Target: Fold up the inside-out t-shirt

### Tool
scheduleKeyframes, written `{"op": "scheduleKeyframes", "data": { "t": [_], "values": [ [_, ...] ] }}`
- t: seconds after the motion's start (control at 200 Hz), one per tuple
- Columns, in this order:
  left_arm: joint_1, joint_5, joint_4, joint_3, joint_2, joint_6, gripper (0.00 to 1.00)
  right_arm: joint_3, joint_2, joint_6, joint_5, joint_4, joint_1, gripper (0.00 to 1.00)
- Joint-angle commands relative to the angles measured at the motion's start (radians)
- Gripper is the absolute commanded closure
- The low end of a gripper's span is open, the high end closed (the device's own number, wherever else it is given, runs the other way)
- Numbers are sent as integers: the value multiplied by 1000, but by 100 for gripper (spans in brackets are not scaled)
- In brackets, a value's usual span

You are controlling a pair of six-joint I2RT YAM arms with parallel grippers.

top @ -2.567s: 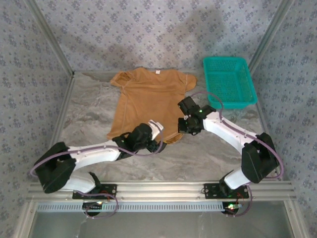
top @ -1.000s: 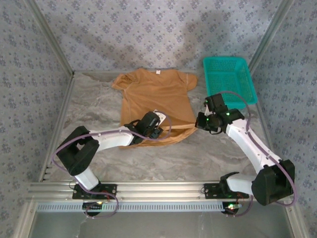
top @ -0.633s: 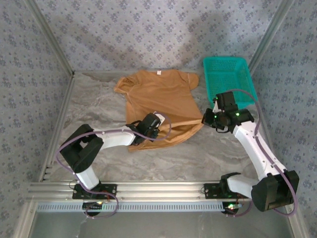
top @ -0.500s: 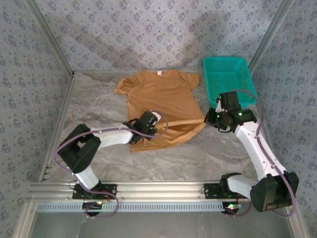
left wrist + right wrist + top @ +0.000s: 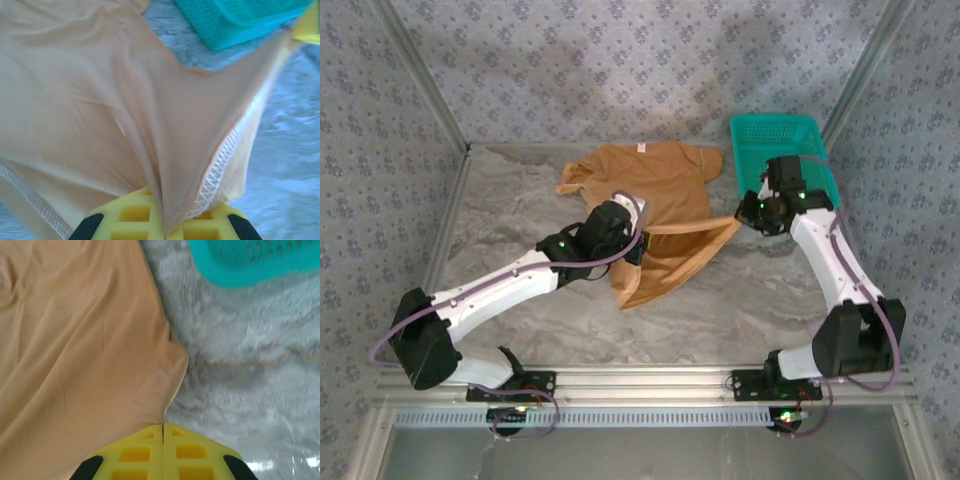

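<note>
Left gripper clamps the inside-out t-shirt hem, right gripper pinches its corner, hem lifted taut; fold looks barely begun, most remains.

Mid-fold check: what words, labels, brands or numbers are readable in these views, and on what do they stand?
Nothing can be read as text.
On the orange-tan cloth t-shirt, the small white tag at the neckline is too small to read.
On the teal plastic mesh basket, no lettering is visible.
</note>
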Motion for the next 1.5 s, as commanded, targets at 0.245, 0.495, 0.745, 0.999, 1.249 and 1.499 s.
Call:
{"op": "scheduleKeyframes", "data": {
  "t": [0.245,0.495,0.745,0.999,1.249,1.499],
  "values": [
    [40,193,70,80,130,-271,100,248,358,-19,104,-121,-31,100],
    [120,307,82,191,265,-371,100,31,116,-26,122,-103,38,56],
    [127,315,39,259,307,-368,100,-377,-176,119,139,119,345,71],
    [127,300,-17,284,277,-372,100,-431,78,323,55,633,491,94],
    [130,236,-76,265,166,-370,100,-97,434,386,245,674,465,84],
    [151,227,-115,268,79,-355,100,267,703,496,291,434,406,56]
  ]
}}
